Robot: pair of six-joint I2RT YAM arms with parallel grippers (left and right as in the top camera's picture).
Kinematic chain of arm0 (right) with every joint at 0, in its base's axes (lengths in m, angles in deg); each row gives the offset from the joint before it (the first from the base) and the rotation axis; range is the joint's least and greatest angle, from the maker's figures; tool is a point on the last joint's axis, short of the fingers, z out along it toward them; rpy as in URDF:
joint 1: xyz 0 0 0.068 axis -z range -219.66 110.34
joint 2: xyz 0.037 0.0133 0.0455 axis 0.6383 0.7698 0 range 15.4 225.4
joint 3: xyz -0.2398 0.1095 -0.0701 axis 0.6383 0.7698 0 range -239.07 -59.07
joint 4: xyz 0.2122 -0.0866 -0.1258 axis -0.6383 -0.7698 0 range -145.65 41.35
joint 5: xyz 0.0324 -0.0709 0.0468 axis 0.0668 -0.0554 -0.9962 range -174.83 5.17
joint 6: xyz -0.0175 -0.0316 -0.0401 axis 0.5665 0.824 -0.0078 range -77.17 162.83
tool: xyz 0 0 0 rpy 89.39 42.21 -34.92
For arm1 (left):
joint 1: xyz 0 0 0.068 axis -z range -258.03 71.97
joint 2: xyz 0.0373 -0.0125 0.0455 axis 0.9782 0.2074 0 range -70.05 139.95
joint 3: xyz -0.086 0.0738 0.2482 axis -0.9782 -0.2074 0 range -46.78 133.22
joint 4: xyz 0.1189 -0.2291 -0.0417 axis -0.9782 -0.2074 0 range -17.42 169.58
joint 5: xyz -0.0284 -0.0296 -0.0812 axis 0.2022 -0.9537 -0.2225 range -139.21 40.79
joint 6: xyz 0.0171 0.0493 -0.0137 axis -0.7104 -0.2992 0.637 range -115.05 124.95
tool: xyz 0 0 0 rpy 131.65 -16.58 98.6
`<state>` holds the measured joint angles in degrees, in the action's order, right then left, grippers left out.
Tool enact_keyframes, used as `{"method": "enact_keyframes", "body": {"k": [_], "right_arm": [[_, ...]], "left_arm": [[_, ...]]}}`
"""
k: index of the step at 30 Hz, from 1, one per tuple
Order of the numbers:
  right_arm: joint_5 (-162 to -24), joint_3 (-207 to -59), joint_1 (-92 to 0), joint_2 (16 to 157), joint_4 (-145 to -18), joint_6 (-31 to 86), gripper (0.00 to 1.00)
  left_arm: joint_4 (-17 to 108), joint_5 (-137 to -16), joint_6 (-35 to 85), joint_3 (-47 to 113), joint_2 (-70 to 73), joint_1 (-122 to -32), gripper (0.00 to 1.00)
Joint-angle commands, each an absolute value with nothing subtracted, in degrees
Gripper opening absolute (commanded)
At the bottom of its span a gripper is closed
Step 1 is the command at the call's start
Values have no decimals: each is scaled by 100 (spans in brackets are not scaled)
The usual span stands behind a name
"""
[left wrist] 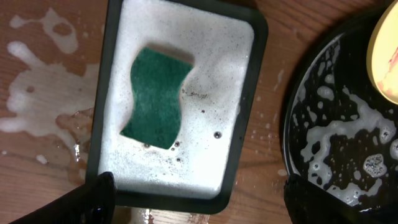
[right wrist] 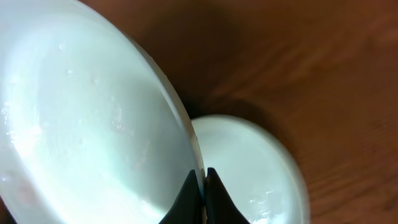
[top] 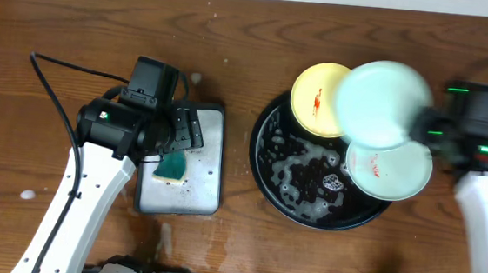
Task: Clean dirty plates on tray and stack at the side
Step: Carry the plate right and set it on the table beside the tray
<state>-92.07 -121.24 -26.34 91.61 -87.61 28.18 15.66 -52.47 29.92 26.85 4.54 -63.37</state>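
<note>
The brown wooden surface point(top: 61, 17) carries everything. The largest piece on it is the round black tray point(top: 324, 223), its floor streaked with suds. Left of it sits the smaller rectangular grey tray point(top: 201, 181), filled with foam.

There are three plates. One pale yellow plate point(top: 317, 94) leans on the black tray's far-left rim and bears a red smear. One mint-green plate point(top: 394, 174) rests on its near-right rim, also smeared. A second mint plate point(top: 382, 104) is raised above them, blurred, with no smear that I can make out. One green sponge point(left wrist: 155, 96) lies in the foam.

The right end effector point(right wrist: 200, 177) is pinched narrow on the raised plate's rim. The left end effector point(left wrist: 199, 186) hangs wide above the sponge, holding nothing.

The step in hand looks like carrying the raised plate clear of the tray, either to be scrubbed or to be stacked at the side. The grip is a thin edge pinch on wet, glossy ware, so the plate should travel slowly and level. It should pass well above the two resting plates and be set down flat before the fingers part.

Also counted: two trays, two arms.
</note>
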Motion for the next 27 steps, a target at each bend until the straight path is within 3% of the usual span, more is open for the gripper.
{"method": "enact_keyframes", "body": {"k": [1, 8, 15, 16, 18, 20, 23, 27], "right_arm": [[-11004, -12199, -1052, 9366, -8697, 2658, 1], [-10722, -12199, 815, 10330, -8179, 2245, 1], [-9863, -12197, 1182, 11327, -8177, 2730, 2], [-9859, -12197, 1171, 11408, -8173, 2793, 8], [-10058, -12199, 1141, 11423, -8109, 2877, 42], [-10506, -12199, 1086, 11292, -8048, 3071, 54], [-11124, -12199, 769, 10763, -8289, 3368, 52], [-10720, -12199, 32, 10197, -8903, 3484, 49]], "left_arm": [[1557, -5269, 2896, 2683, 452, -6361, 86], [1557, -5271, 2896, 2683, 452, -6361, 86], [1557, -5271, 2896, 2683, 452, -6361, 86], [1557, -5271, 2896, 2683, 452, -6361, 86], [1557, -5269, 2896, 2683, 452, -6361, 86], [1557, -5271, 2896, 2683, 452, -6361, 86], [1555, -5269, 2896, 2683, 452, -6361, 87], [1555, -5271, 2896, 2683, 452, -6361, 86]]}}
